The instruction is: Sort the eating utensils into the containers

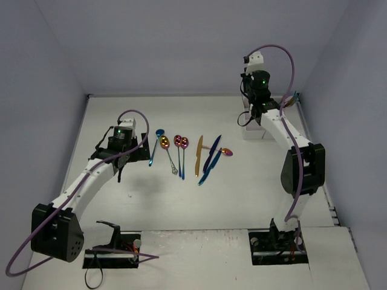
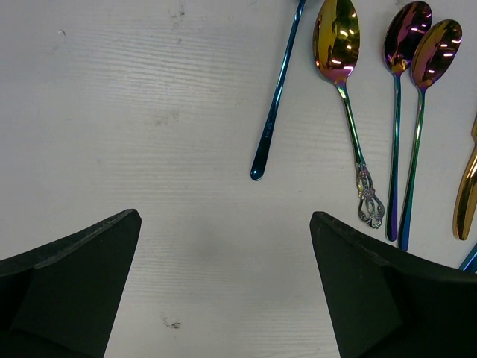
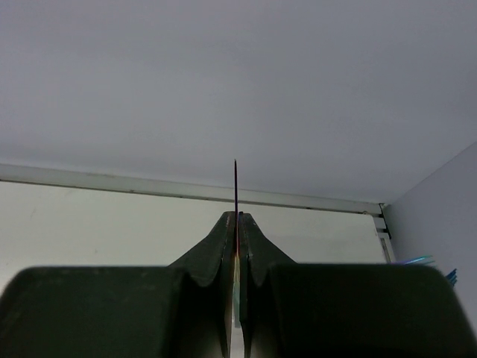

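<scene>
My left claw (image 2: 225,224) hangs wide open over the bench (image 2: 149,112) near the gold spoon (image 2: 337,45); my right claw (image 3: 237,227) pinches a thin utensil (image 3: 235,186) edge-on.

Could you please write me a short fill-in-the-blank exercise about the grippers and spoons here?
1. The left gripper, jaws open above the table, holds ____.
2. The right gripper is shut on a thin utensil, seen ____-on.
3. The spoon with the ornate silver handle has a ____ bowl.
Missing words: nothing; edge; gold.
</scene>
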